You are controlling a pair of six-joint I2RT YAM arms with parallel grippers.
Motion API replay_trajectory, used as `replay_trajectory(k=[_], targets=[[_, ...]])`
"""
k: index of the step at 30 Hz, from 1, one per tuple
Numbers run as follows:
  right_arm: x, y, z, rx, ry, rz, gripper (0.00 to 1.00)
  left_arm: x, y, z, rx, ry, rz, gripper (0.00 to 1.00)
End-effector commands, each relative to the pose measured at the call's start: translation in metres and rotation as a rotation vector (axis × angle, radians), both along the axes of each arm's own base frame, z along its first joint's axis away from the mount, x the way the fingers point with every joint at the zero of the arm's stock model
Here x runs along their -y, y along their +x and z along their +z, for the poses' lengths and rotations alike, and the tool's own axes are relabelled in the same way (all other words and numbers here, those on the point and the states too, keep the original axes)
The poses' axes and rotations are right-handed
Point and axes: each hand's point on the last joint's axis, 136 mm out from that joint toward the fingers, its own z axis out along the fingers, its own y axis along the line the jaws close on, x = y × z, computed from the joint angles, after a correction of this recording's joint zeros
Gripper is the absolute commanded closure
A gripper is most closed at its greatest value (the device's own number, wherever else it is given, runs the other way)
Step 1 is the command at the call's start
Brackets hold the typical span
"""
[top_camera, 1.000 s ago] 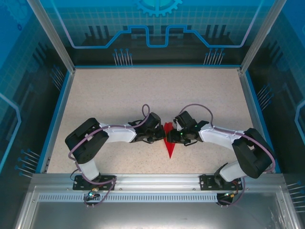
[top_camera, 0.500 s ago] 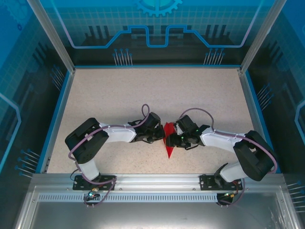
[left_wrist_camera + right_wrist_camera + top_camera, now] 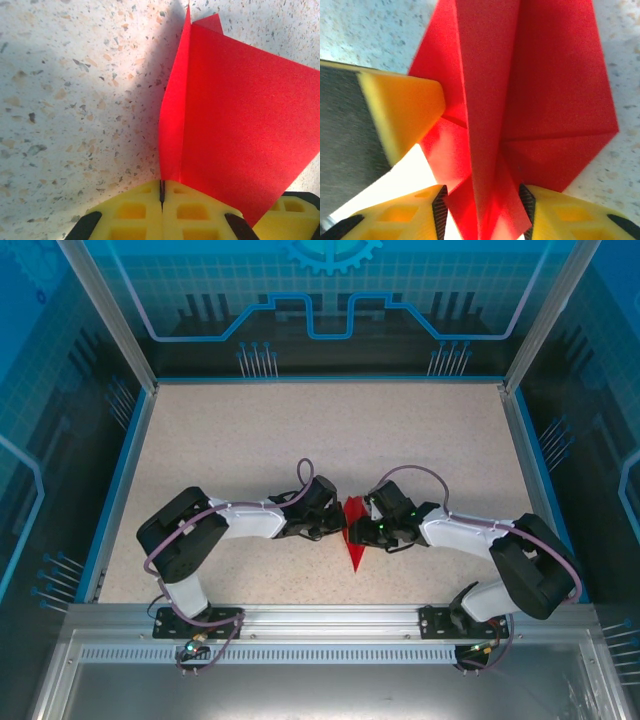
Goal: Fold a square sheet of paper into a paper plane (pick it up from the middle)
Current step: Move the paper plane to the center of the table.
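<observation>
The paper plane [image 3: 355, 550] lies in the middle of the table [image 3: 300, 430], near the front, right between the two arms. It is bright red, long and thin, and its sharp tip points to the front edge. In the left wrist view the paper plane [image 3: 235, 130] has one flap standing up and a wide side slanting up off the table. In the right wrist view the paper plane [image 3: 540, 90] shows a ridge down its middle and slanted folds.

The left gripper [image 3: 162, 192] has its yellow fingers pressed together, pinching the standing flap. The right gripper [image 3: 482, 200] has its fingers spread apart, one on each side of the ridge.

From above, the left gripper [image 3: 335, 524] and right gripper [image 3: 364, 530] almost meet at the paper.

The table is pale with little brown and grey specks. A blue rim [image 3: 128, 470] runs around it, and see-through blue walls [image 3: 330, 300] with line patterns stand behind. A grey metal rail [image 3: 320, 620] runs along the front.
</observation>
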Motion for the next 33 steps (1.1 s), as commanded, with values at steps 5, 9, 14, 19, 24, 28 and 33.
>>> replay_trajectory(k=[5,9,14,19,24,28,33], targets=[[-0.008,-0.004,0.0,0.013,0.032,-0.026,0.57,-0.005,-0.003,-0.012,-0.027,0.014,0.003,1.0],[-0.002,-0.011,-0.008,0.006,-0.025,-0.027,0.6,-0.004,-0.002,-0.011,-0.024,0.013,0.001,1.0],[0.0,-0.014,-0.014,0.004,-0.067,-0.027,0.62,-0.004,-0.003,-0.01,-0.022,0.01,0.001,1.0],[0.005,-0.011,-0.013,0.015,-0.112,-0.038,0.66,-0.006,-0.001,-0.004,-0.016,0.013,0.003,0.94],[0.011,-0.009,-0.012,0.014,-0.15,-0.059,0.82,-0.011,0.004,0.01,0.002,0.012,0.017,0.81],[0.013,-0.008,-0.009,0.017,-0.173,-0.06,0.89,-0.023,0.008,0.019,0.013,0.025,0.04,0.69],[0.022,0.0,0.002,0.058,-0.252,-0.044,0.94,-0.056,0.012,0.033,0.03,0.1,0.122,0.44]])
